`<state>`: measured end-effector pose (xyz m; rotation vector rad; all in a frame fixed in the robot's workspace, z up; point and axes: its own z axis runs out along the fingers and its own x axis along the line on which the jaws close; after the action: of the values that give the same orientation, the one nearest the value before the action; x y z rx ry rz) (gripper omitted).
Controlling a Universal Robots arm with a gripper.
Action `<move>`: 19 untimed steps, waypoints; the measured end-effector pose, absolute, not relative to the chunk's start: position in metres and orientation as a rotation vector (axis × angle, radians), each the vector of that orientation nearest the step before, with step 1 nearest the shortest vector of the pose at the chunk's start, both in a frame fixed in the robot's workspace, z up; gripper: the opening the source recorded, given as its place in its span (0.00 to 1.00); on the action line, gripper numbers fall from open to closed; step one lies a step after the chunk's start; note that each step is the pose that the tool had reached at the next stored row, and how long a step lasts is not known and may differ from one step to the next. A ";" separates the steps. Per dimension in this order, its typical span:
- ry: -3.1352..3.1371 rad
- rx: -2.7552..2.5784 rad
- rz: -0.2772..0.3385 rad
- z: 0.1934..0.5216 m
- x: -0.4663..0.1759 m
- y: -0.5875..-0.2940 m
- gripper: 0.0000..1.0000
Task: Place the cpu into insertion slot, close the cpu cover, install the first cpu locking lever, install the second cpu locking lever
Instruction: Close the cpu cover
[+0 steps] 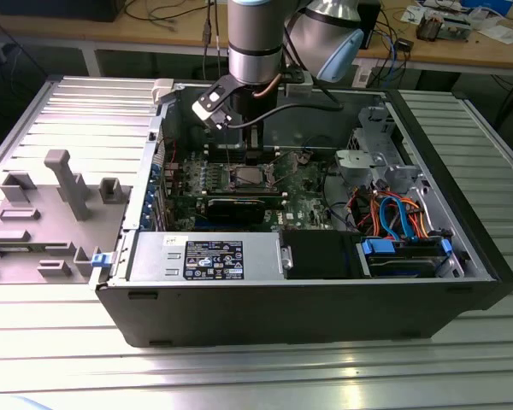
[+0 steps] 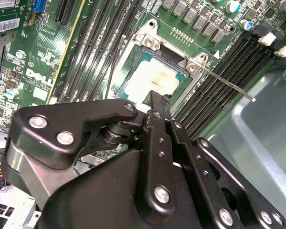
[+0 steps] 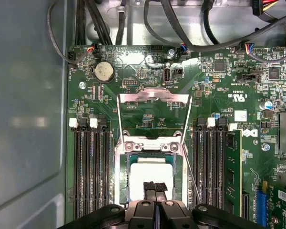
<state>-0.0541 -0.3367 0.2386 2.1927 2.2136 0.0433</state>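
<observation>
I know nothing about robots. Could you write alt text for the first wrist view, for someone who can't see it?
The cpu sits in the insertion slot of a green motherboard, with the gripper, jaws shut, over it. The silvery cpu cover is swung open beyond the slot.

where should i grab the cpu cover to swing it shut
Probably the free crossbar of the cpu cover, farthest from its hinge at the insertion slot. The frame is swung open, thin and hollow, so come from above and pinch across that bar.
</observation>
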 end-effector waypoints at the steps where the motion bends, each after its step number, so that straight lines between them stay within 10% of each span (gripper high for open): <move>1: 2.214 2.193 0.043 0.239 -0.054 -0.337 0.11; 19: 2.213 2.193 0.043 0.242 -0.052 -0.337 0.11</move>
<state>-0.0520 -0.3368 0.2424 2.1926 2.2135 0.0427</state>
